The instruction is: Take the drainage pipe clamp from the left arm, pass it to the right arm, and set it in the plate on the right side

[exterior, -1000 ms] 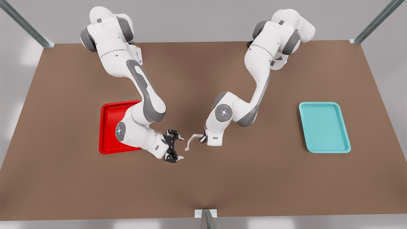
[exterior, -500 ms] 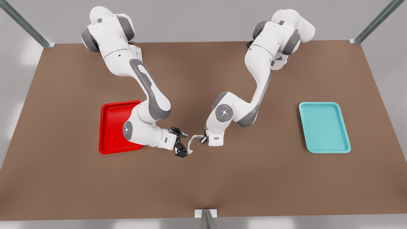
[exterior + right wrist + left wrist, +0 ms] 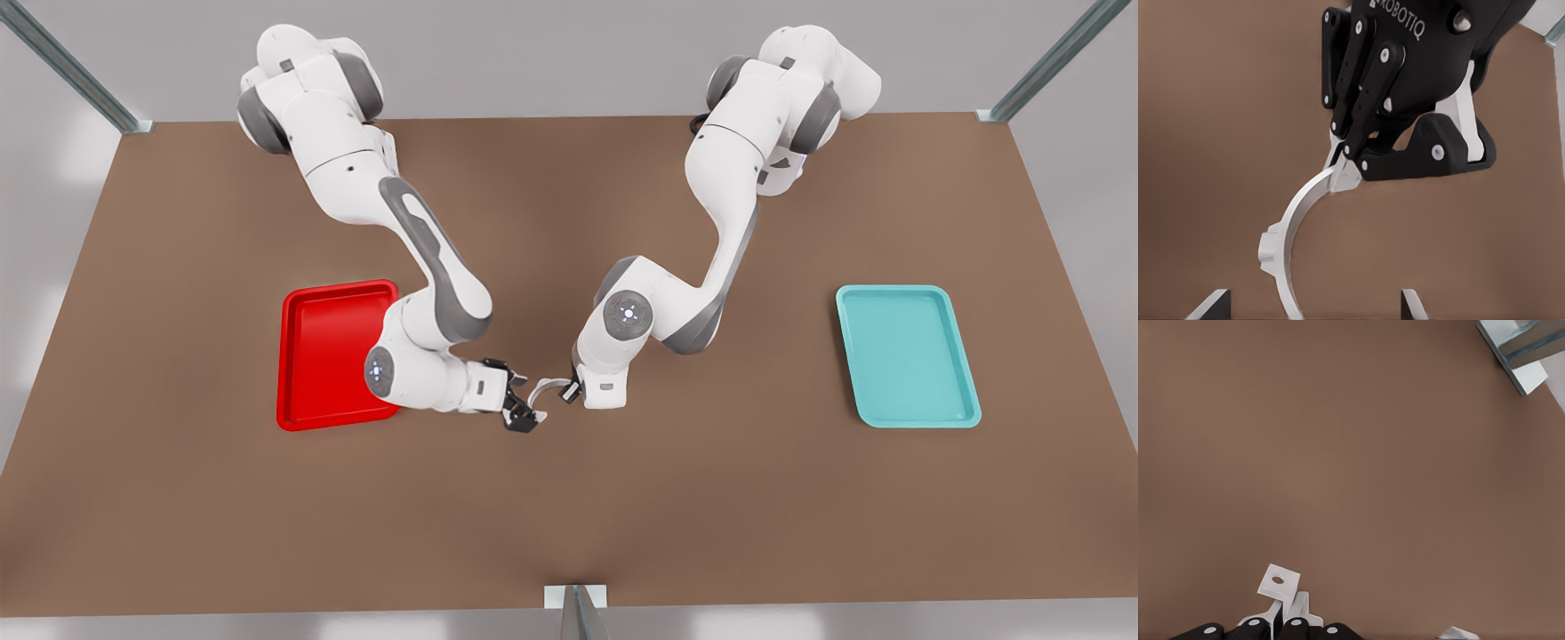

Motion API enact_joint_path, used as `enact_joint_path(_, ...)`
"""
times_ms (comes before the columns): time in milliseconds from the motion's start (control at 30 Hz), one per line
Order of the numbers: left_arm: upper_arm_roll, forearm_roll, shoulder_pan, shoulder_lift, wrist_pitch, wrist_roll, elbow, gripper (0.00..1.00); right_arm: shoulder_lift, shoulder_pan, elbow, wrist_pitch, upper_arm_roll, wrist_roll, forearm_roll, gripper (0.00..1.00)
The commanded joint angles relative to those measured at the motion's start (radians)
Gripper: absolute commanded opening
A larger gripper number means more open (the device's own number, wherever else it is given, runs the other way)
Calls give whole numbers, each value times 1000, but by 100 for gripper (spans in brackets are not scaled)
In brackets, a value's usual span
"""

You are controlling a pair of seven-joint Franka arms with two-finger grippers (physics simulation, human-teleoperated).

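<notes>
Left gripper clenched on drainage pipe clamp, arch lengthwise toward unclenched right gripper.

Both arms reach in from the table's far edge, elbows bent, and meet near its middle. The left gripper, on the front view's right, points down, fingers pinched on one end of the drainage pipe clamp. The right gripper lies nearly level, its fingertips spread apart on either side of the clamp's arch.
</notes>
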Motion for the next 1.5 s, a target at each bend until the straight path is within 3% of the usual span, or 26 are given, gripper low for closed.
enact_joint_path(0,0,0,-1,-1,2,-17,0,21,13,3,2,30,1,-114,5,96)
enact_joint_path(567,0,0,1,2,11,-22,0,21,69,46,-1,112,12,-106,43,95)
enact_joint_path(600,0,0,1,2,10,-20,0,21,71,46,-4,112,12,-105,46,91)
enact_joint_path(733,0,0,1,2,10,-20,2,21,69,43,-7,110,12,-106,67,29)
enact_joint_path(767,0,0,1,1,10,-20,2,21,68,42,-5,109,12,-105,69,21)
enact_joint_path(800,2,0,2,1,11,-17,2,73,65,39,-5,99,12,-103,69,21)
enact_joint_path(833,2,1,2,1,23,-16,2,100,62,37,-7,98,12,-103,69,21)
enact_joint_path(1100,5,-11,7,-10,-10,-79,11,100,63,28,-1,98,12,-94,75,21)
enact_joint_path(1200,8,-11,47,-35,-239,-66,115,100,65,23,-1,96,12,-97,74,21)
enact_joint_path(1333,9,-6,90,-65,-404,-13,154,100,60,-27,-10,37,9,-102,57,21)
enact_joint_path(1367,9,-6,126,-85,-470,84,154,100,59,-62,-10,-2,3,-106,29,21)
enact_joint_path(1467,9,118,284,-134,-857,846,154,100,45,-210,-2,-74,-3,-99,-146,21)
